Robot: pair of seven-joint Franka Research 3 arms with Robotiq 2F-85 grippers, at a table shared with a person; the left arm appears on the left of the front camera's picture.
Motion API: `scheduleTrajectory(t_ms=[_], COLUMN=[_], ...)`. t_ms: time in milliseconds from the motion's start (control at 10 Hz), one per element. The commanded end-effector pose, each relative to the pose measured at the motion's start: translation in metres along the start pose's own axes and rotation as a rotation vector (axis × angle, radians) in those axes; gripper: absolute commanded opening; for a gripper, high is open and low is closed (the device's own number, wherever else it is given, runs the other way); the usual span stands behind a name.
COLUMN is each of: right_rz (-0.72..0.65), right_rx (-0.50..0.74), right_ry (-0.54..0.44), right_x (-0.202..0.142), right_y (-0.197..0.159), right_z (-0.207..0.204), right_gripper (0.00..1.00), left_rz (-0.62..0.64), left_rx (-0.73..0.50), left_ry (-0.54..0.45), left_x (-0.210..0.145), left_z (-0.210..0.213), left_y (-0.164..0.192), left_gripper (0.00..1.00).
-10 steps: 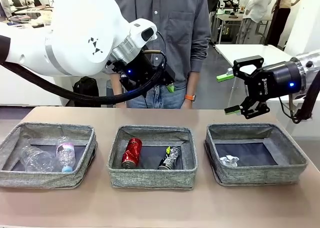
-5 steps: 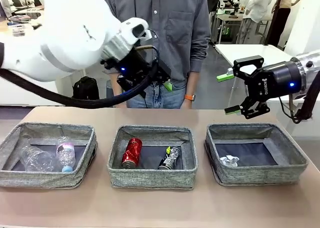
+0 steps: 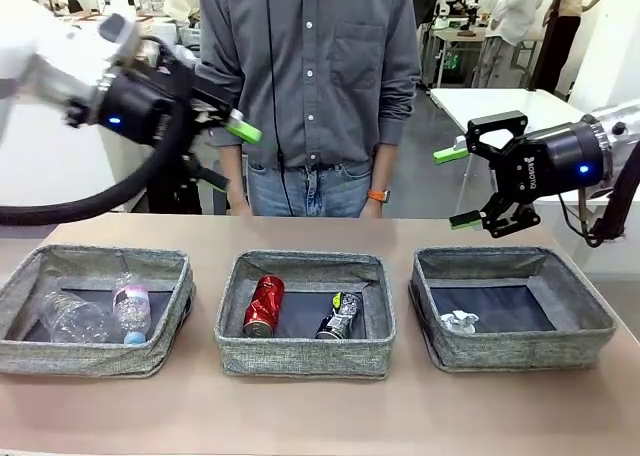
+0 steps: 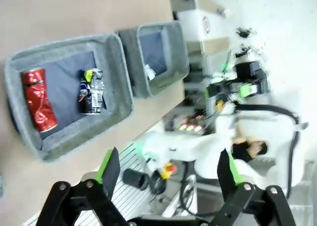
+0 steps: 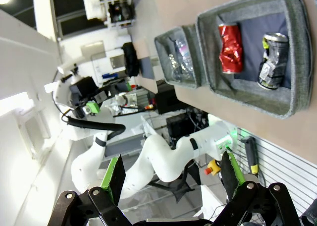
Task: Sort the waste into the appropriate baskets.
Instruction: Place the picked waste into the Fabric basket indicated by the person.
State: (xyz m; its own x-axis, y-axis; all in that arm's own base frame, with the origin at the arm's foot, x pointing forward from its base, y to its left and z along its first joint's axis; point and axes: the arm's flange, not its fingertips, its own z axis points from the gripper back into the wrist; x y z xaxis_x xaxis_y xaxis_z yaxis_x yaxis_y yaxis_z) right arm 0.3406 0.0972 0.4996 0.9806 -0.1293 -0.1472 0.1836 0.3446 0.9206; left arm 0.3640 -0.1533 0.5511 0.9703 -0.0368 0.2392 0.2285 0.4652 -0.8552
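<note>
Three grey baskets stand in a row on the table. The left basket (image 3: pixel 95 266) holds a clear bottle (image 3: pixel 70 316) and a pink-labelled, blue-capped bottle (image 3: pixel 131 308). In the middle basket (image 3: pixel 305 262) lie a red can (image 3: pixel 264 304) and a dark can (image 3: pixel 340 316). A white paper wad (image 3: pixel 459 322) lies in the right basket (image 3: pixel 512 257). My left gripper (image 3: pixel 228 156) hangs open and empty high above the left basket's far side. My right gripper (image 3: pixel 455 186) is open and empty above the right basket's far edge. The left wrist view has the red can (image 4: pixel 39 99) and dark can (image 4: pixel 91 91).
A person in a grey shirt (image 3: pixel 320 86) stands at the table's far side, behind the middle basket. Bare tabletop (image 3: pixel 320 416) runs along the near edge in front of the baskets. A white table (image 3: pixel 500 101) stands behind on the right.
My left arm has swung from in front of the person, over the middle basket, out to the left and upward. The right arm and the waste have stayed put.
</note>
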Motion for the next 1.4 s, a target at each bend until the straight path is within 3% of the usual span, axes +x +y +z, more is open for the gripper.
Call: scheduleTrajectory(t_ms=[0,100,200,300,400,1300], right_rz=[0.024,0.024,0.024,0.024,0.024,0.024], right_rx=[0.006,0.006,0.006,0.006,0.006,0.006], right_ry=[0.005,0.005,0.005,0.005,0.005,0.005], right_x=[0.001,0.001,0.001,0.001,0.001,0.001], right_y=[0.001,0.001,0.001,0.001,0.001,0.001], right_z=[0.0,0.0,0.0,0.0,0.0,0.0], right_gripper=[1.0,1.0,1.0,1.0,1.0,1.0], left_rz=[-0.002,0.042,0.085,0.155,0.089,0.089], left_rx=[-0.142,-0.173,-0.163,-0.094,-0.144,-0.144], left_ry=[-0.16,-0.203,-0.186,-0.104,-0.192,-0.192], left_x=[-0.045,-0.056,-0.058,-0.049,-0.039,-0.039], left_z=[0.026,0.03,0.022,-0.003,0.044,0.044], left_y=[0.028,0.041,0.052,0.057,0.04,0.04], left_gripper=[1.0,1.0,1.0,1.0,1.0,1.0])
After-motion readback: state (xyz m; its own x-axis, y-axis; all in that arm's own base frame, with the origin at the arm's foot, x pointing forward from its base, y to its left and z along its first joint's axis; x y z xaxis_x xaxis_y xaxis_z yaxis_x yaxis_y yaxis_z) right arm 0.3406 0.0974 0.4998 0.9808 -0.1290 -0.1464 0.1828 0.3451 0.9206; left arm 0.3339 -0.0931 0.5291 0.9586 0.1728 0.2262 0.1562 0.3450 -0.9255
